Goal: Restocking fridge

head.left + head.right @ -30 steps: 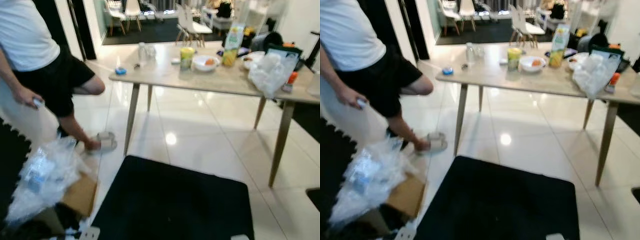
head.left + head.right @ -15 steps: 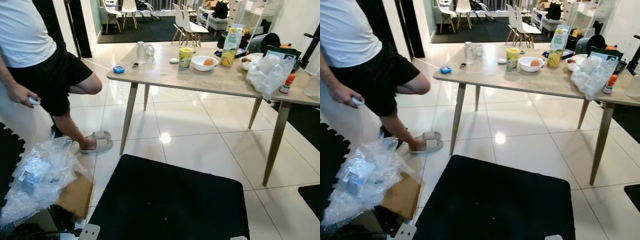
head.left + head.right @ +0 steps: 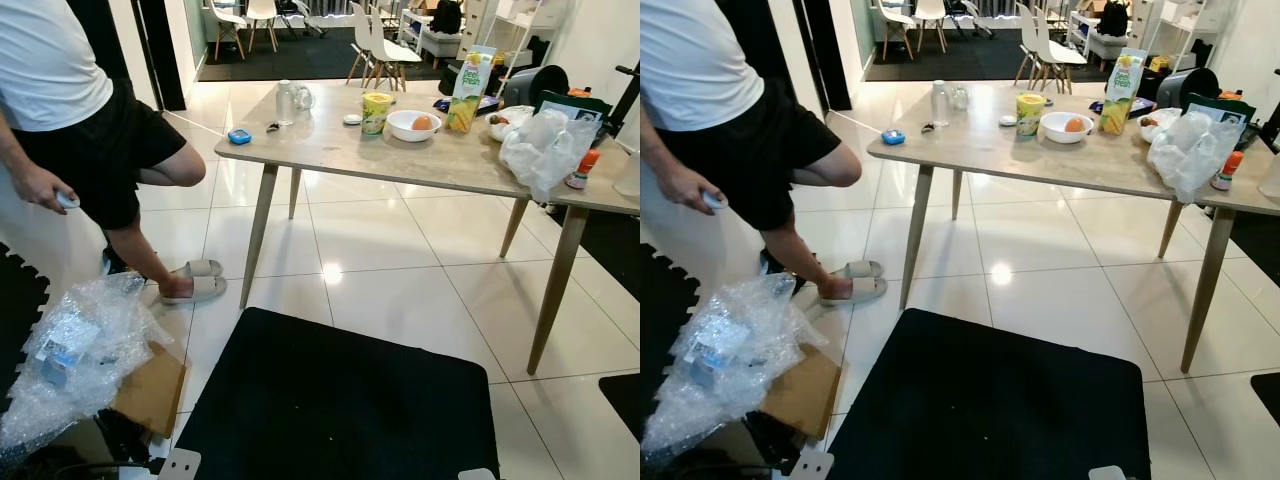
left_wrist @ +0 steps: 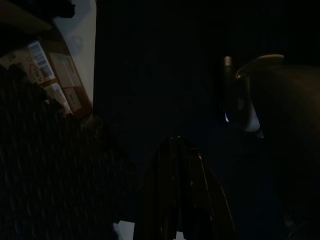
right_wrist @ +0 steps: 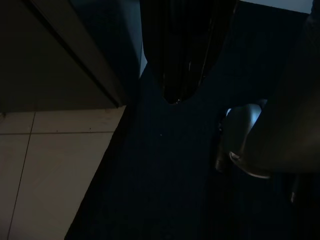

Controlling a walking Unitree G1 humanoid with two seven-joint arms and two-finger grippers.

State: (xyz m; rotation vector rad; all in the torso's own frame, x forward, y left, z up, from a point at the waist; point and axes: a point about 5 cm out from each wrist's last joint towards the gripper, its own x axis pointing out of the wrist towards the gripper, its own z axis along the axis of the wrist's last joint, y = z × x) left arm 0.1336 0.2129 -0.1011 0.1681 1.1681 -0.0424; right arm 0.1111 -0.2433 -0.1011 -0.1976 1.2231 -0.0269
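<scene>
A wooden table [image 3: 330,152] stands ahead on the white tiles. On it are a juice carton [image 3: 465,78], a yellow tub [image 3: 375,112], a white bowl [image 3: 412,125] holding an orange fruit, a glass jar [image 3: 285,100], a small blue object [image 3: 238,136], a crumpled plastic bag [image 3: 540,150] and a red-capped bottle [image 3: 578,168]. Both arms hang low over the black mat. The left gripper [image 4: 176,142] and the right gripper [image 5: 173,100] show dimly in their wrist views, fingers together with nothing between them.
A person [image 3: 70,110] in a white shirt and black shorts stands at the left, a small white thing in the hand [image 3: 45,190]. Bubble wrap [image 3: 75,350] and cardboard [image 3: 150,390] lie at lower left. A black mat [image 3: 340,400] lies just ahead. White chairs [image 3: 375,40] stand beyond the table.
The head view was blurred a second ago and is sharp now, with the table sitting at about the same place in the picture. The things on the table have not moved.
</scene>
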